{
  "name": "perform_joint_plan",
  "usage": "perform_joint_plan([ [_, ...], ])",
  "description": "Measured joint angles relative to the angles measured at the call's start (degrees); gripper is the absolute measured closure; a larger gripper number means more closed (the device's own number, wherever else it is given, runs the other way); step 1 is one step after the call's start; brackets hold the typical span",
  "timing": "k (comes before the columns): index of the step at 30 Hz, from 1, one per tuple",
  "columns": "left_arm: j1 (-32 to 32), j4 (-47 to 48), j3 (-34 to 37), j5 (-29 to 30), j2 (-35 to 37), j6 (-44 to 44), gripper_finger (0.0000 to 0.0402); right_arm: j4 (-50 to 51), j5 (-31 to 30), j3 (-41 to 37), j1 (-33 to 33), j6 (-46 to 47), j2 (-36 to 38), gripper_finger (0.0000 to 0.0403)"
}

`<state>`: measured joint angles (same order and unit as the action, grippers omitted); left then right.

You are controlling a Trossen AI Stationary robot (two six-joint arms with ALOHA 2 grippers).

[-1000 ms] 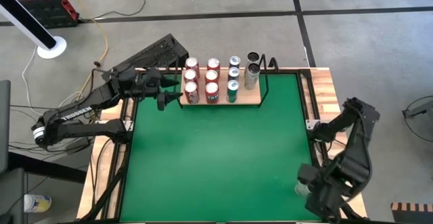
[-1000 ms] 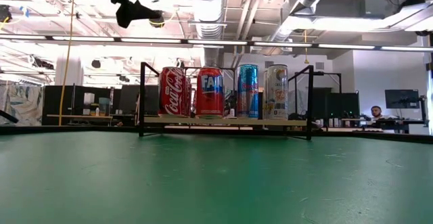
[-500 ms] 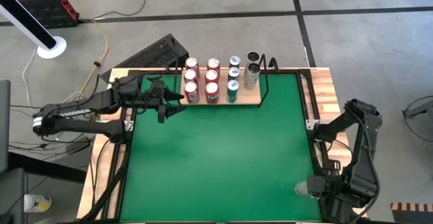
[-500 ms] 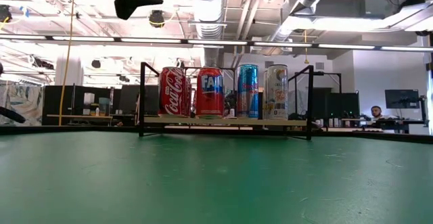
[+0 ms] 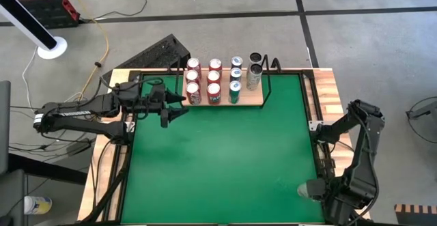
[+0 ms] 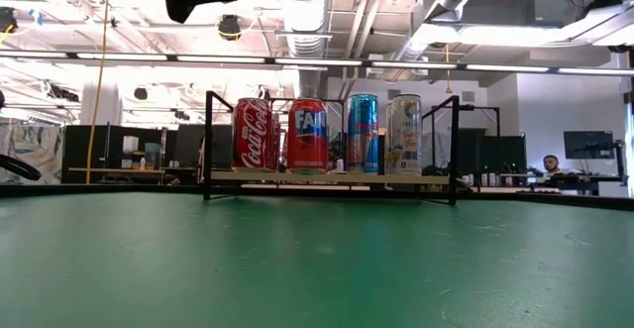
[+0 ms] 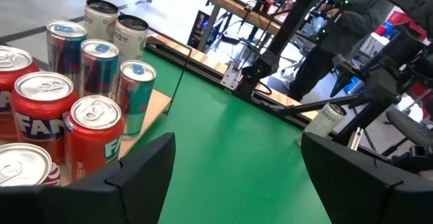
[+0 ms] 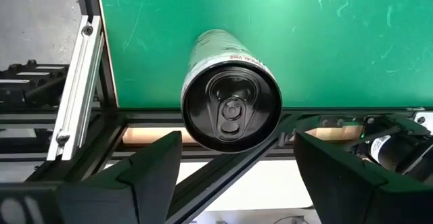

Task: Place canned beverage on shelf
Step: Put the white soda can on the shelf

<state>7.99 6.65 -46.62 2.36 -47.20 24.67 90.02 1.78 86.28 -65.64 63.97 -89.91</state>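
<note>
Up at the far edge of the green table [image 5: 218, 164] sits the shelf [image 5: 254, 104], a flat wood board with thin black wire at its ends. Cans stand on it in rows: red cans [image 5: 193, 89] toward the left end, then blue cans [image 5: 235, 88], then pale cans [image 5: 254, 76] toward the right end. In the low view the red, blue and pale cans stand upright side by side.

The left gripper [image 5: 179, 106] hangs above the table near the far left corner, just beside the left end of the shelf. Its fingers [image 7: 142, 166] are spread wide and hold nothing.

The right gripper [image 5: 315, 190] is at the near right corner of the table. One more can [image 8: 231, 105] stands there at the table's right edge, and its dark top looks up between the fingers [image 8: 145, 170]. These fingers are spread apart too and do not touch the can.
</note>
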Motion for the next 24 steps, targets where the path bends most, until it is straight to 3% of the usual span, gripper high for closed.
perform_joint_plan([
  [13,-0.2,0.4,0.0,0.1,0.0,-2.0,0.0098,-2.7,0.6,0.0,4.0,-5.7,0.0,0.0093],
  [24,-0.2,0.7,0.0,0.1,0.0,-2.0,0.0098,-6.3,1.5,-3.5,3.0,-5.6,0.1,0.0093],
])
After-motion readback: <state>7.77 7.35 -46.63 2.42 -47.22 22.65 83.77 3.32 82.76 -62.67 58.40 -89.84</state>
